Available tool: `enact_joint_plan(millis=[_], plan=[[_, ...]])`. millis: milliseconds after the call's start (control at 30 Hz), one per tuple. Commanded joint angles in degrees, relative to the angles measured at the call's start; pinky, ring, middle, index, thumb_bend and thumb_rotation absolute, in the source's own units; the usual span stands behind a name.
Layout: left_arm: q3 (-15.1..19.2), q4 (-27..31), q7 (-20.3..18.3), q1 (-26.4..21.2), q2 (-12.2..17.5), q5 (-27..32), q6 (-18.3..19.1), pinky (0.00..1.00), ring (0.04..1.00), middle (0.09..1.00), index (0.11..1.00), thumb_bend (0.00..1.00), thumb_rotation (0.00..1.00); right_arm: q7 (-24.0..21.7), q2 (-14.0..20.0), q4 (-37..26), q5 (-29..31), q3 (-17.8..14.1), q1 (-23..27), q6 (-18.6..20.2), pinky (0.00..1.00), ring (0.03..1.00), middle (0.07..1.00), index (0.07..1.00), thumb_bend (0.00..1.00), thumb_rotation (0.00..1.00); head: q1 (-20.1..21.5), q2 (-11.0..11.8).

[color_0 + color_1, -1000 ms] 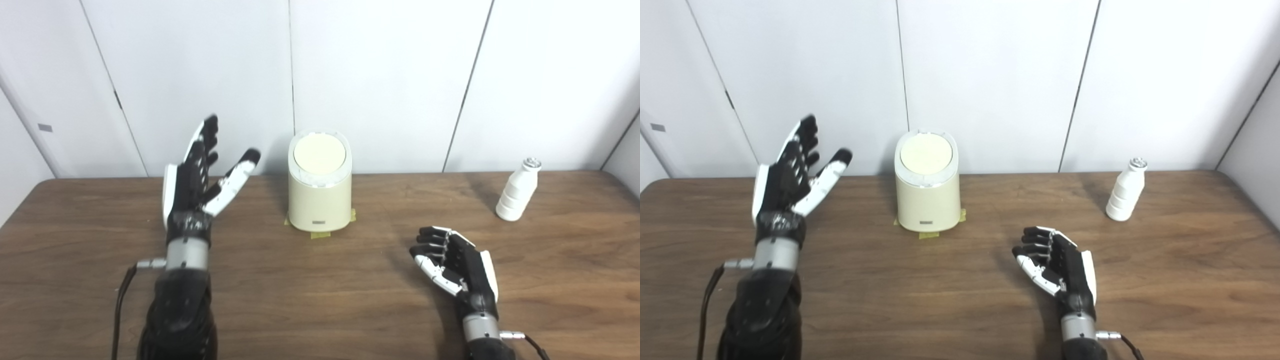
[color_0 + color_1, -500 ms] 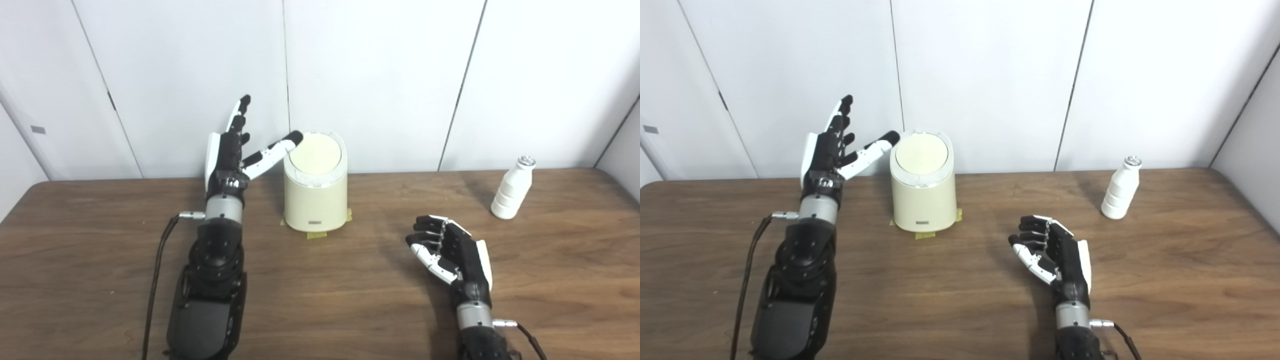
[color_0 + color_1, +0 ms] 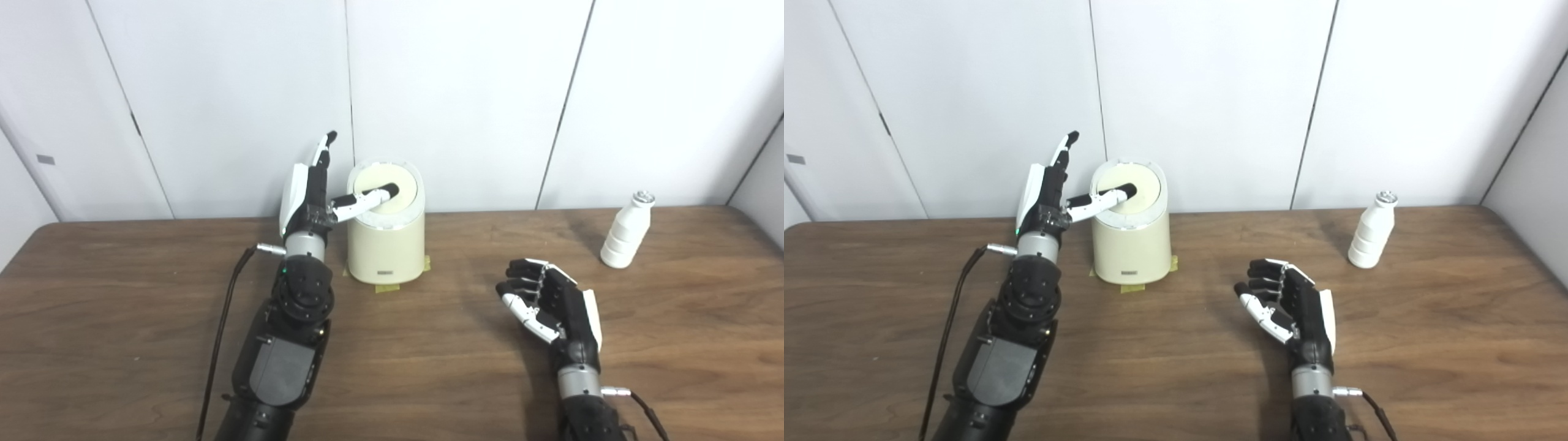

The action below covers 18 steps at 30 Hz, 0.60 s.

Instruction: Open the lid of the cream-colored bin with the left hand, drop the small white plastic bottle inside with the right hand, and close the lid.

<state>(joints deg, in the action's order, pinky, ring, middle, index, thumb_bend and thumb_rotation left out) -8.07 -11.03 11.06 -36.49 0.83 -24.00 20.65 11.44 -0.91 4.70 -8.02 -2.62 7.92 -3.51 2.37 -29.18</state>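
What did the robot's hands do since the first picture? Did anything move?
The left hand reached forward and to the right, from open air left of the bin to right beside it, and its thumb now lies across the lid. It holds nothing; the lid looks closed. The right hand stayed half-curled above the table. The cream-colored bin and the white bottle did not move; only the camera shifted.

Bright, even light from overhead fills both views. The dark brown wooden surface [image 3: 429, 343] carries a faint sheen and soft shadows left of the small white plastic bottle [image 3: 625, 229]. Focus is slightly soft throughout, without strong glare.
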Motion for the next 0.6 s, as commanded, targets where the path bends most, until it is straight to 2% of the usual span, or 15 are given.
enact_joint_plan(millis=[0, 267, 567], plan=[[-0.5, -0.42, 0.94, -4.49, 0.41, -1.7, -1.61, 0.95, 1.0, 1.0, 1.0, 0.91, 0.26, 0.33, -0.1, 2.61, -0.07, 0.06, -0.44, -3.05, 0.52, 0.6, 0.613, 0.59, 0.31, 0.16, 0.08, -0.04], [-1.22, -4.23, 1.93, -5.47, 1.12, -3.36, -2.4, 1.0, 1.0, 1.0, 1.0, 0.9, 0.17, 1.04, -0.48, 2.68, -1.34, 0.51, -0.75, -3.29, 0.52, 0.602, 0.612, 0.59, 0.31, 0.21, 0.99, 0.29], [-1.49, -7.38, 2.41, -6.61, 1.31, -4.5, -1.5, 1.0, 1.0, 1.0, 1.0, 0.87, 0.22, 0.95, -0.75, 1.97, -1.3, 0.51, -1.12, -2.37, 0.53, 0.611, 0.623, 0.601, 0.3, 0.21, 1.1, 0.22]])
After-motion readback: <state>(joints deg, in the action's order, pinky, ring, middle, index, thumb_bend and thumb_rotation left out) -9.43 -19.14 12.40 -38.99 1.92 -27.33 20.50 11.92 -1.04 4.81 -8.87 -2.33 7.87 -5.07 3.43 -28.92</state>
